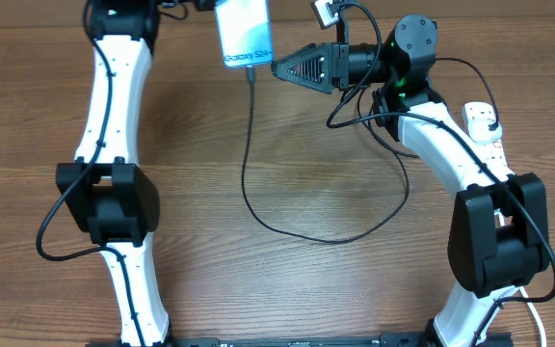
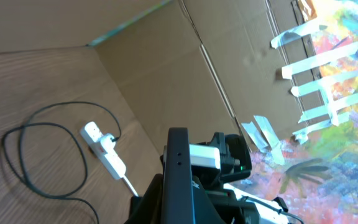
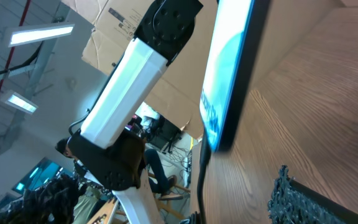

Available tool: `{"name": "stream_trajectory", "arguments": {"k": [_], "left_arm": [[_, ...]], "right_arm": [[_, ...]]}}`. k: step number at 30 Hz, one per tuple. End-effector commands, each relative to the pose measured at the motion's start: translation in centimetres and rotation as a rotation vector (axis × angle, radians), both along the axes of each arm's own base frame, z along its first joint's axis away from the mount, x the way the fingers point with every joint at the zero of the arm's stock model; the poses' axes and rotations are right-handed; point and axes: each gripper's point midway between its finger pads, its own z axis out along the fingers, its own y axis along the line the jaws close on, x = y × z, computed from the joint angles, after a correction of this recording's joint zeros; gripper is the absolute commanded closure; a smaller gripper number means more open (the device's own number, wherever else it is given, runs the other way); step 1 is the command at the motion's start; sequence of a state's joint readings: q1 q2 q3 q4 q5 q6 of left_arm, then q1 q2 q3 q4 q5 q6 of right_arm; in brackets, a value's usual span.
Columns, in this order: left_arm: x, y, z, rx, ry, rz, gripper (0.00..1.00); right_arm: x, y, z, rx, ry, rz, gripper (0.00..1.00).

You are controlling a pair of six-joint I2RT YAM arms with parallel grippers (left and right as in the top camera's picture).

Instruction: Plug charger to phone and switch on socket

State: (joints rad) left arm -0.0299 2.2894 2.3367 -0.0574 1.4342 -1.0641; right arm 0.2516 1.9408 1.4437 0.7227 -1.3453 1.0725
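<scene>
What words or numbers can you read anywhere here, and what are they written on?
"Galaxy S", then blurred characters: on the lit blue-cyan screen of the slim black-edged phone, overhead view.
Dark letters on that same screen in the right wrist view: seen edge-on, unreadable.
Printed label on the brown cardboard box: too small to read.
White elongated power strip: no readable text.

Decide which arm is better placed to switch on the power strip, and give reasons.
Right. The power strip lies beside the right arm, and the right gripper is open and free; the left gripper appears to hold the phone.
</scene>
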Motion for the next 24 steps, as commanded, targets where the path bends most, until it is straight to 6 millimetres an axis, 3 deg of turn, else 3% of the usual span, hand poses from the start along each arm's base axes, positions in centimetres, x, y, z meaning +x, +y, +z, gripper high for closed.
{"name": "stream_trajectory", "arguments": {"k": [1, 4, 9, 10, 15, 19, 21, 24], "left_arm": [[-1.6, 2.0, 2.0, 0.002, -0.066, -0.039, 0.96], [-1.9, 2.6, 1.8, 0.002, -0.042, -0.059, 0.96], [-1.6, 2.5, 1.4, 0.001, 0.0, -0.038, 0.96], [-1.4, 2.3, 1.3, 0.001, -0.001, -0.031, 0.96], [-1.2, 1.6, 1.2, 0.007, -0.031, -0.016, 0.96], [-0.7, 1.0, 0.1, 0.026, -0.047, 0.015, 0.96], [-0.4, 0.6, -1.5, 0.06, -0.042, 0.047, 0.96], [0.4, 0.6, -7.0, 0.227, 0.087, 0.182, 0.96]], "right_arm": [[0.4, -1.3, 0.4, -0.006, -0.028, -0.005, 0.0], [1.4, -2.0, -0.8, -0.027, 0.012, -0.039, 0.0], [3.9, -3.0, -6.6, -0.149, 0.247, -0.196, 0.0], [4.1, -3.4, -8.8, -0.209, 0.305, -0.244, 0.0], [3.8, -5.5, -15.6, -0.463, 0.441, -0.401, 0.0], [2.7, -7.4, -19.1, -0.634, 0.502, -0.465, 0.0], [1.8, -8.7, -20.8, -0.739, 0.53, -0.494, 0.0], [0.7, -10.4, -22.7, -0.862, 0.591, -0.542, 0.0]]}}
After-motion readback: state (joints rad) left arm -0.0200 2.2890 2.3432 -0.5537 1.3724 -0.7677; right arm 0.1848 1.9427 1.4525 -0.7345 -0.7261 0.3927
